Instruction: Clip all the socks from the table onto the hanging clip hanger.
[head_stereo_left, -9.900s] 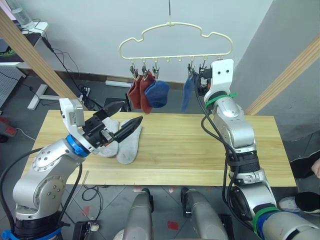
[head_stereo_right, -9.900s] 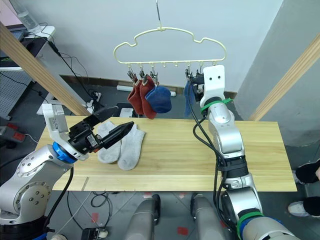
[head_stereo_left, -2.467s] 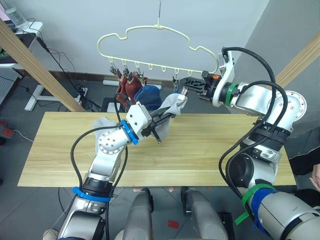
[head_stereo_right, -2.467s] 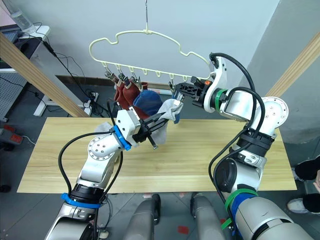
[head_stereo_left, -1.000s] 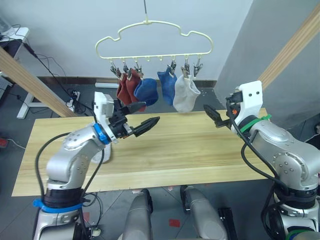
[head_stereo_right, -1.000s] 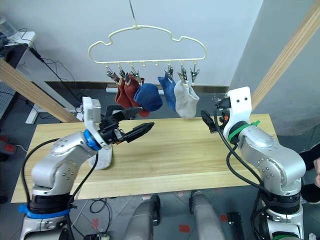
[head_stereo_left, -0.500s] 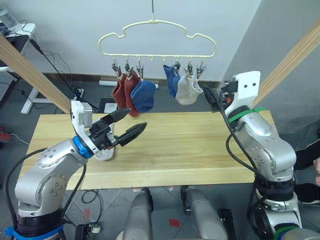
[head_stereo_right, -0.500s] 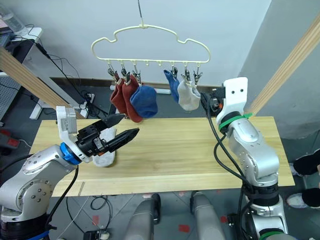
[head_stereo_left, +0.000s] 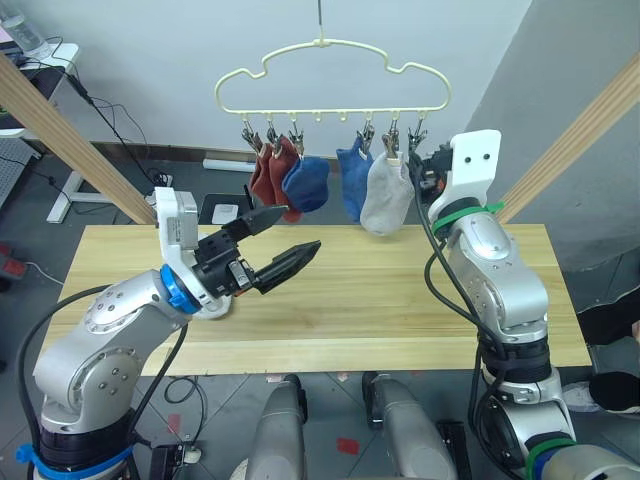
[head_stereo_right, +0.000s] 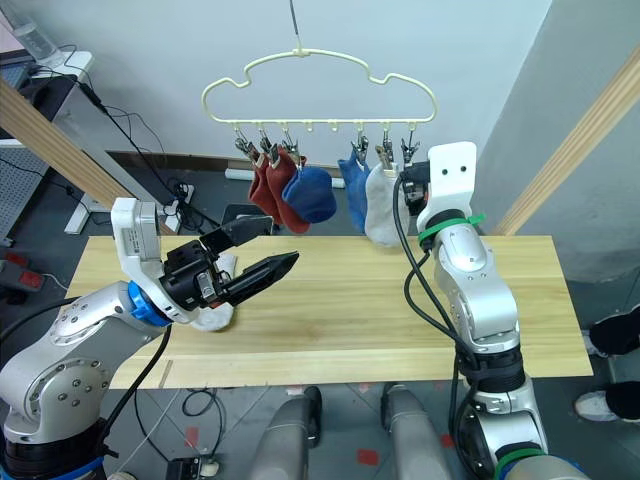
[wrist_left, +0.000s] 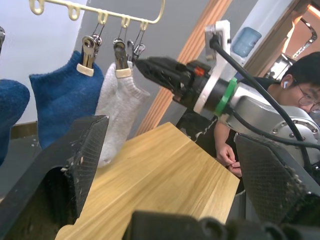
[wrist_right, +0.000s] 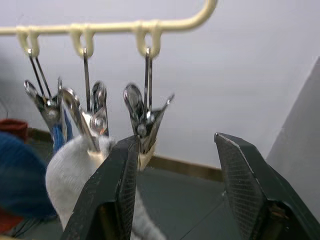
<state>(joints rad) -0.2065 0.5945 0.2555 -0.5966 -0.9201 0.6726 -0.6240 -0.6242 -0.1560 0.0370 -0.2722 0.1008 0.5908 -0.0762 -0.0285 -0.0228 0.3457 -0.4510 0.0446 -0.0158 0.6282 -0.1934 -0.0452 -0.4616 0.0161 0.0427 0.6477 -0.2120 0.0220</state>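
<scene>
A: Five socks hang on the clip hanger; last grey sock lies on the bench under the left gripper, jaws wide, empty.
B: Right gripper just short of the free clip; a bump could swing the hanger, spoiling aim.

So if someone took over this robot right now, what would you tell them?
Left gripper: open, empty, above the table near the last grey sock.
Right gripper: open, empty, raised at the clip hanger, by its free end clip.
Done: five socks are clipped up: rust red pair, blue pair, hung grey sock.
To do: pick up the last grey sock and clip it on the end clip.
</scene>
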